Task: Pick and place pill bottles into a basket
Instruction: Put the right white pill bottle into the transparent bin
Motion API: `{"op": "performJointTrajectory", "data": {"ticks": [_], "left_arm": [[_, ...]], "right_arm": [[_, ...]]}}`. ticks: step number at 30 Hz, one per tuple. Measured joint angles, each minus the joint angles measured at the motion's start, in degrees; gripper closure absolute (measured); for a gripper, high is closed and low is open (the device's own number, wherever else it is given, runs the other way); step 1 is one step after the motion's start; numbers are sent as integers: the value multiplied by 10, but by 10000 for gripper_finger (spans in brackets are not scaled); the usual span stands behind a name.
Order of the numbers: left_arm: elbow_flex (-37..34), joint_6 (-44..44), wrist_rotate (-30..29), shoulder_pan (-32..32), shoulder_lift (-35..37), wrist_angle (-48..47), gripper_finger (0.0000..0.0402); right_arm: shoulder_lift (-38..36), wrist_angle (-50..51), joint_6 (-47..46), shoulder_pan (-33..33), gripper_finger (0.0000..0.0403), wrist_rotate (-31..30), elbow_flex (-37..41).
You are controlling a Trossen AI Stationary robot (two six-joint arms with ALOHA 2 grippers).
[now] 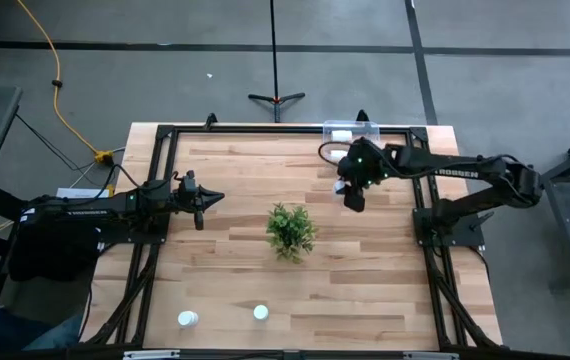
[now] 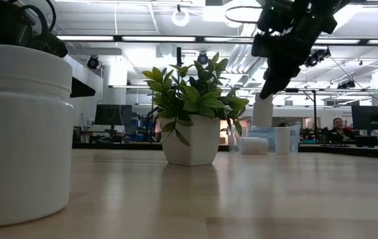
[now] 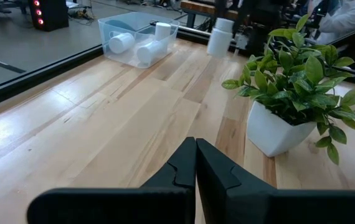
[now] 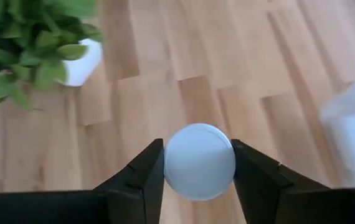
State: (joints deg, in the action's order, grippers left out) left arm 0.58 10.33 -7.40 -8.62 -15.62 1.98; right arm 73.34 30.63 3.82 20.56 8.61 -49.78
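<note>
My right gripper (image 1: 353,192) is shut on a white pill bottle (image 4: 199,160) above the table, right of the green plant (image 1: 290,230) and short of the clear basket (image 1: 351,129) at the far edge. The basket holds bottles (image 3: 146,52), lying and upright. Two more bottles (image 1: 187,319) (image 1: 261,313) stand on their bases near the table's near edge. One of them looms at the left of the low view (image 2: 23,133). My left gripper (image 1: 201,203) is shut and empty at the left, above the table. My right gripper pinches the bottle's top end (image 4: 172,163) between its two fingers (image 4: 145,175), one on each side. The fingers come from above, pointing down. The bottle (image 2: 263,113) hangs upright below the fingers, lifted clear of the table.
The potted plant (image 2: 192,113) stands mid-table in a white pot. A black metal frame (image 1: 165,130) runs around the wooden tabletop. Bare wood lies between the plant and the basket (image 3: 137,38). People and desks show in the room beyond.
</note>
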Motion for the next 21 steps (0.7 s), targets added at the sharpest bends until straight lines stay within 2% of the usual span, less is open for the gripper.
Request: {"op": "performJointTrajectory", "data": {"ticks": [7,21], "left_arm": [[0,0,0,0,0,0,355],[0,0,-7,0,0,2,355]], "right_arm": [[0,-9,42,69,255,10,0],[0,-103,109,223,256,12,0]]}}
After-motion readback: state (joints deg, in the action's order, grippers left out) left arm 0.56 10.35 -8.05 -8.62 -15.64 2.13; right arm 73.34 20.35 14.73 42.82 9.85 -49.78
